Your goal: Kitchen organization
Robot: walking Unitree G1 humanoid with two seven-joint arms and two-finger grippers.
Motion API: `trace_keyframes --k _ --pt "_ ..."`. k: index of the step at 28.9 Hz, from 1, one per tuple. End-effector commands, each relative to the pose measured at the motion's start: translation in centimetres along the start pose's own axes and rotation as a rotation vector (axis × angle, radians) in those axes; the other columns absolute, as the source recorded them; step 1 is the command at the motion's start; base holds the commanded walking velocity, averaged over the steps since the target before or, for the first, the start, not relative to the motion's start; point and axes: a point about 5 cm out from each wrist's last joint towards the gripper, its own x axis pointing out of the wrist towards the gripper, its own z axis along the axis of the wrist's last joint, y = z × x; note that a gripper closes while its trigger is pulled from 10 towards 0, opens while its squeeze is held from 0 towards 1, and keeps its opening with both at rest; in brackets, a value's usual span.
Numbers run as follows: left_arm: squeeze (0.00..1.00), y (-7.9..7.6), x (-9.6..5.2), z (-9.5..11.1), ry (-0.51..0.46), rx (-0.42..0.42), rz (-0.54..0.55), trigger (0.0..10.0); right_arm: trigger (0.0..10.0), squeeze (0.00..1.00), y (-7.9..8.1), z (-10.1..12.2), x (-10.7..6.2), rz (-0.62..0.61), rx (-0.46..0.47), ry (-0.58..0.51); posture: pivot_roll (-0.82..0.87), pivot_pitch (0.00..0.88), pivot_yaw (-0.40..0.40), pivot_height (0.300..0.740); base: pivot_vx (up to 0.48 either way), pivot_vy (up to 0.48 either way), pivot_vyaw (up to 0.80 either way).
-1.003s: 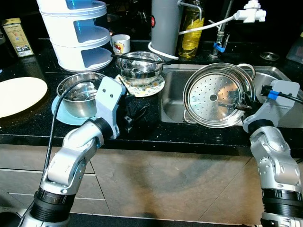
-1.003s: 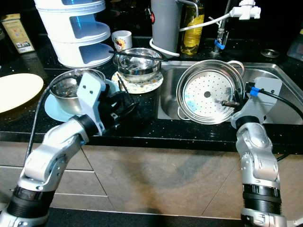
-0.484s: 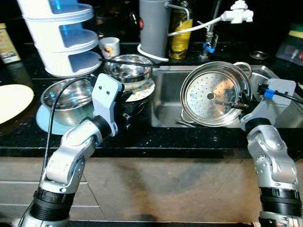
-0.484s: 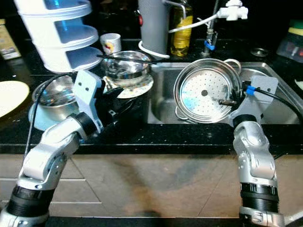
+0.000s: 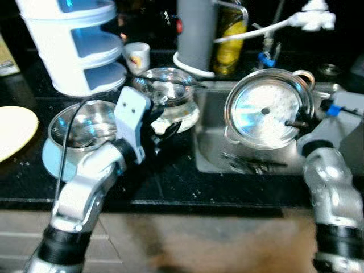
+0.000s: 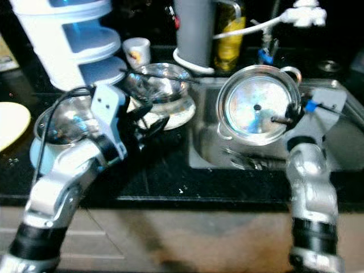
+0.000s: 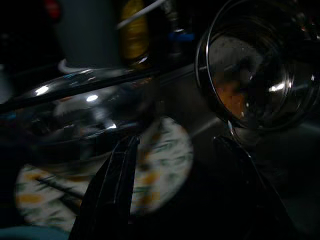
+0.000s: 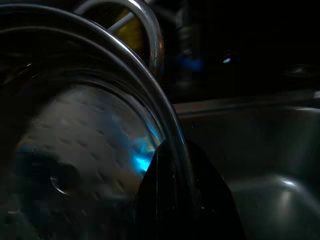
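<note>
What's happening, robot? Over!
Right gripper shut on steamer pot rim, pot tipped up over sink. Left gripper open beside steel bowl. Utensils lie in sink.

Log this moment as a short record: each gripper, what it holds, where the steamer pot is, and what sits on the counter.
right gripper: shut on the steamer pot rim
steamer pot: tilted on edge, above the sink
left gripper: open, holding nothing, above the counter by the patterned plate
patterned plate: bears a steel bowl
second steel bowl: on a blue mat
white tiered container: back of the counter
sink: utensils lying inside
</note>
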Motion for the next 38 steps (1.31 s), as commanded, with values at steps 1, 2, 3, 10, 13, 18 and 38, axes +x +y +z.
trace_keyframes --k 1,2,3,10,13,18,38 --pt "0.00 -0.6 0.0 -0.1 0.005 -0.008 -0.028 10.0 10.0 0.00 -0.9 0.7 -0.2 -0.033 -0.009 -0.034 -0.09 0.129 -0.012 0.740 0.000 0.000 0.00" --pt "0.00 -0.8 0.1 -0.1 -0.001 -0.013 -0.041 10.0 10.0 0.00 -1.0 0.7 -0.2 -0.036 -0.008 -0.034 -0.09 0.129 -0.012 0.740 0.000 0.000 0.00" --pt "0.00 -0.8 0.1 -0.1 -0.001 -0.013 -0.041 10.0 10.0 0.00 -1.0 0.7 -0.2 -0.036 -0.008 -0.034 -0.09 0.129 -0.012 0.740 0.000 0.000 0.00" --pt "0.00 -1.7 0.3 -0.2 0.001 -0.022 -0.068 10.0 10.0 0.00 -1.5 0.7 -0.4 -0.055 -0.006 -0.033 -0.09 0.134 -0.010 0.740 0.000 0.000 0.00" --pt "0.00 -1.7 0.3 -0.2 0.003 -0.021 -0.070 10.0 10.0 0.00 -1.6 0.6 -0.5 -0.061 -0.004 -0.031 -0.09 0.137 -0.010 0.740 0.000 0.000 0.00" --pt "0.00 -1.3 0.4 -0.4 0.014 -0.014 -0.044 10.0 10.0 0.00 -1.7 0.6 -0.4 -0.062 -0.008 -0.026 -0.09 0.140 -0.009 0.740 0.000 0.000 0.00" --pt "0.00 -0.9 0.3 -0.6 0.035 0.013 -0.005 10.0 10.0 0.00 -1.7 0.6 -0.5 -0.057 -0.024 -0.020 -0.09 0.145 -0.012 0.740 0.000 0.000 0.00"
